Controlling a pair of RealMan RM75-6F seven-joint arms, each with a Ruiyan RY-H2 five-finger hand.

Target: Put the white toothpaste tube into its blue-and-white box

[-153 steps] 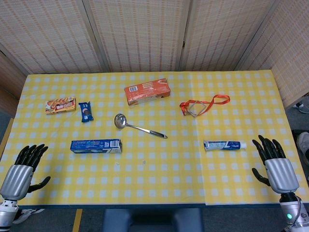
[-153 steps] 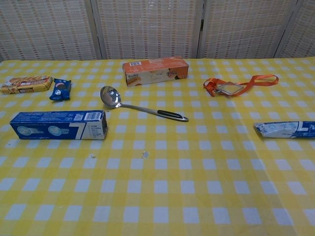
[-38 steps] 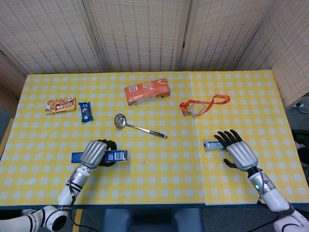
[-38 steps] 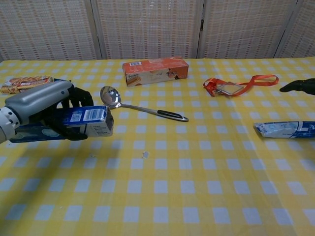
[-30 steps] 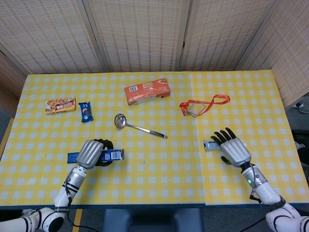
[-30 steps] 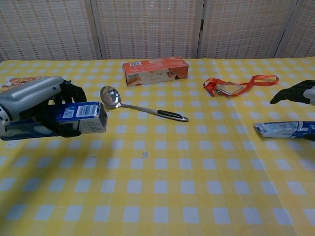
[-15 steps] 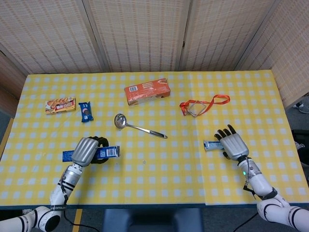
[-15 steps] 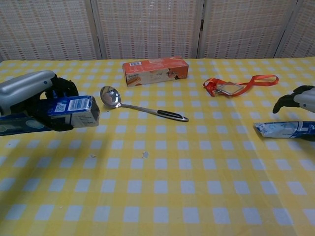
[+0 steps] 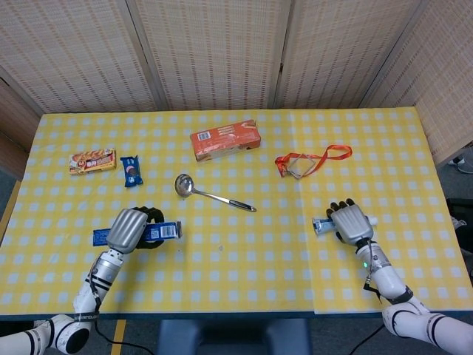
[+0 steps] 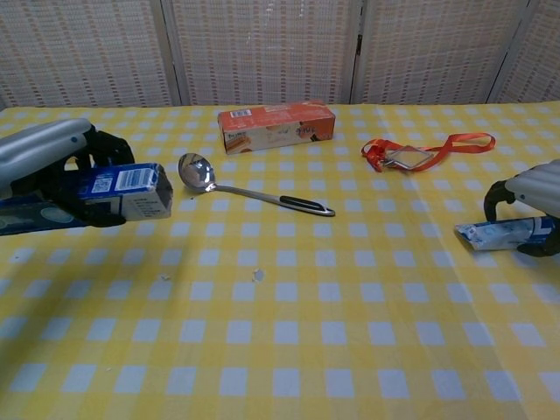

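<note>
Two hands engaged: left hand (image 10: 52,162) clamps blue-and-white box (image 10: 114,194); right hand (image 9: 350,221) curls over toothpaste tube (image 10: 507,233), grip seemingly incomplete. Tube soft, light; grasp mid-body.

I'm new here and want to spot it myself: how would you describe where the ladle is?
On the yellow checked table, look near the middle, just in front of the orange box. The ladle lies flat there, the only shiny metal thing, with a round bowl and a dark-tipped handle.

box (image 9: 164,231) in left robot hand (image 9: 127,229), table's left | tube (image 10: 503,233) under right robot hand (image 9: 350,221), maybe gripped
</note>
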